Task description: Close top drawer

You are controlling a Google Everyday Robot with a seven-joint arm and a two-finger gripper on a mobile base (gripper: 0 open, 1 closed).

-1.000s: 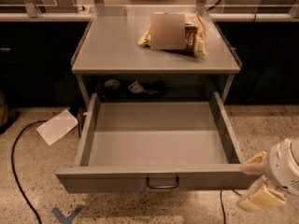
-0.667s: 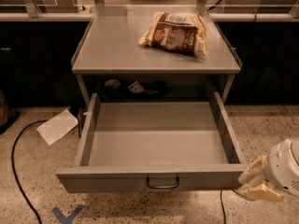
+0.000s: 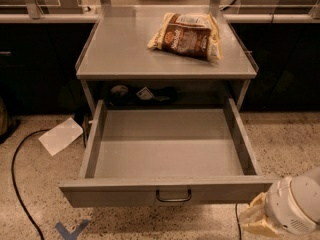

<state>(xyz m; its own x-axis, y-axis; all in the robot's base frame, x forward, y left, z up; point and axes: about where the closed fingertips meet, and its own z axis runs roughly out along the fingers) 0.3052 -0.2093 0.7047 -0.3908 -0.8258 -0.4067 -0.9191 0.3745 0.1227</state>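
Note:
The top drawer of a grey metal cabinet is pulled wide open toward me and is empty inside. Its plain grey front carries a small dark wire pull handle at the centre. My gripper is at the bottom right, just below and in front of the drawer front's right corner, on a white rounded wrist. It is near the front panel's right end; contact cannot be told. No other drawers show.
A brown snack bag lies on the cabinet top. Dark items sit in the recess behind the drawer. A white paper and a black cable lie on the speckled floor at left. Blue tape marks the floor.
The view of the cabinet has not changed. My gripper has shifted down and slightly left, below the drawer front's right corner. The drawer is still fully open.

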